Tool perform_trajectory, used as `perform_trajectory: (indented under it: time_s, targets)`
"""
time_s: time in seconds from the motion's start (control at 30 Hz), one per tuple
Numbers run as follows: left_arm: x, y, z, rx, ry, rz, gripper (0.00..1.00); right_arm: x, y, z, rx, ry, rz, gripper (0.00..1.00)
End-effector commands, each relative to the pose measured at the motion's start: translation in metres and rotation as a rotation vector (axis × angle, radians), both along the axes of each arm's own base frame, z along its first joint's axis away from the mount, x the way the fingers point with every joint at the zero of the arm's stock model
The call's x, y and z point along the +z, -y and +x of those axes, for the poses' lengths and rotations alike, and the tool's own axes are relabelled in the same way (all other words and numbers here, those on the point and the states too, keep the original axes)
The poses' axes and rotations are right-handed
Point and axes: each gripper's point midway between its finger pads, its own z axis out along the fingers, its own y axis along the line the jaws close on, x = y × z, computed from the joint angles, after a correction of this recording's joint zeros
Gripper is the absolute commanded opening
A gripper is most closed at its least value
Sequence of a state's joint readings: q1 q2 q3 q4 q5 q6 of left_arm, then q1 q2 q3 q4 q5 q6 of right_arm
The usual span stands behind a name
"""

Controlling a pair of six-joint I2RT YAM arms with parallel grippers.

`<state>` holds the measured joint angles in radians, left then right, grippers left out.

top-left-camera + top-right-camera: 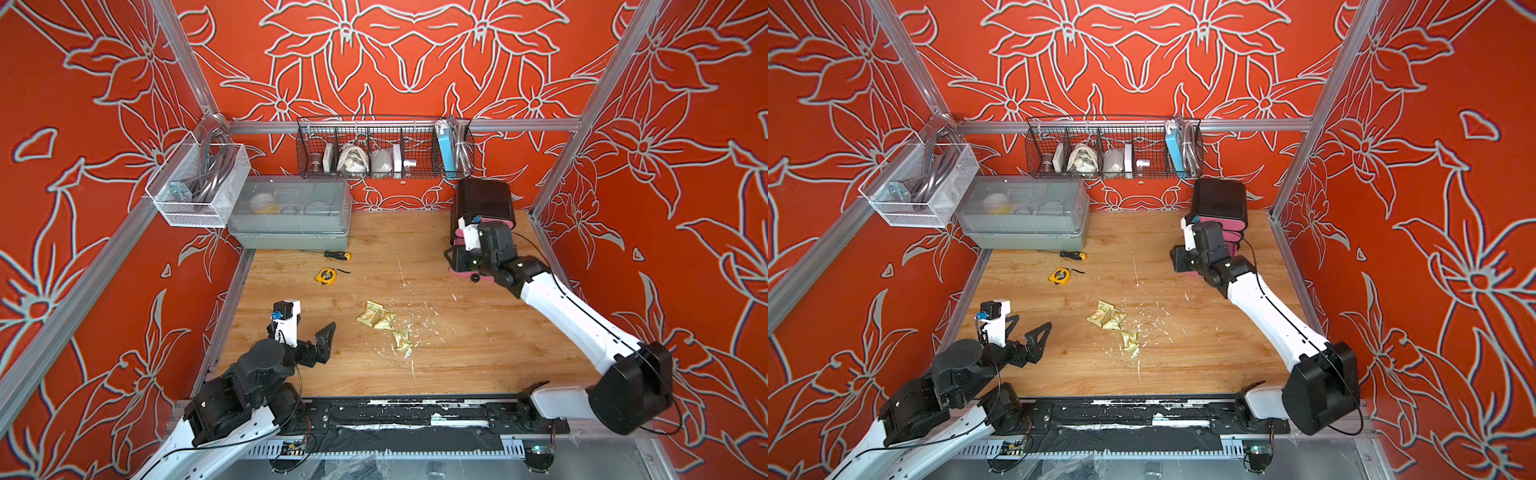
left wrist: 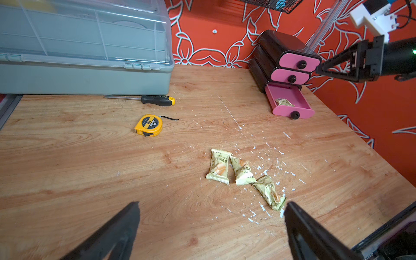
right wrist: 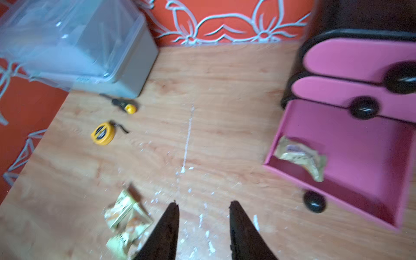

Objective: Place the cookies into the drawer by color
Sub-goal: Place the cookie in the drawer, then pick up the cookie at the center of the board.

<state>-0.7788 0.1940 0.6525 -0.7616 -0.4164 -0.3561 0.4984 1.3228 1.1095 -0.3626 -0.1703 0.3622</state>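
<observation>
One pale-green cookie (image 3: 300, 157) lay in the pulled-out bottom drawer (image 3: 360, 162) at the far right corner of the table (image 1: 457, 365), beside the right gripper (image 3: 203, 203) (jaws parted, empty), with three more cookies (image 2: 242, 172) mid-table before the wide-open left gripper (image 2: 211, 203).

Three crinkled pale yellow-green cookie packets (image 2: 219, 167) clustered mid-table – a fourth packet (image 2: 284, 102) lying in the pulled-out bottom pink drawer (image 2: 307, 112) of the black chest (image 2: 276, 44), upper two shut.

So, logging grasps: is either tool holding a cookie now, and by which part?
Nothing is held: the left tool and right tool both stand open and empty.
</observation>
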Motion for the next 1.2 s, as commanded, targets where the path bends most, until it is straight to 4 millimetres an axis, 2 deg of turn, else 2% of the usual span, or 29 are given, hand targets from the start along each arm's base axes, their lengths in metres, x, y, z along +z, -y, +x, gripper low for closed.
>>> perform_trajectory:
  time_s: [0.0, 0.2, 0.4, 0.57, 0.67, 0.87, 1.17]
  targets:
    - [0.001, -0.001, 0.001, 0.004, 0.016, -0.005, 0.99, -0.03, -0.029, -0.046, 0.114, -0.119, 0.016, 0.4]
    - [0.001, 0.0, 0.002, 0.002, 0.014, -0.003, 1.0, -0.071, -0.06, -0.099, 0.18, -0.269, 0.114, 0.4]
    - [-0.001, 0.001, 0.002, 0.003, 0.007, 0.005, 1.0, -0.12, -0.077, -0.131, 0.199, -0.385, 0.125, 0.45]
    - [-0.001, 0.001, 0.003, 0.003, 0.006, 0.006, 1.0, -0.146, -0.097, -0.145, 0.232, -0.485, 0.198, 0.47]
    - [-0.001, 0.001, 0.003, 0.004, 0.004, 0.009, 1.0, -0.158, -0.103, -0.151, 0.245, -0.508, 0.176, 0.48]
    - [-0.002, 0.001, 0.003, 0.003, 0.002, 0.011, 1.0, -0.181, -0.105, -0.159, 0.25, -0.554, 0.143, 0.53]
    - [-0.003, 0.002, 0.003, 0.003, 0.0, 0.015, 1.0, -0.206, -0.097, -0.172, 0.25, -0.59, 0.087, 0.52]
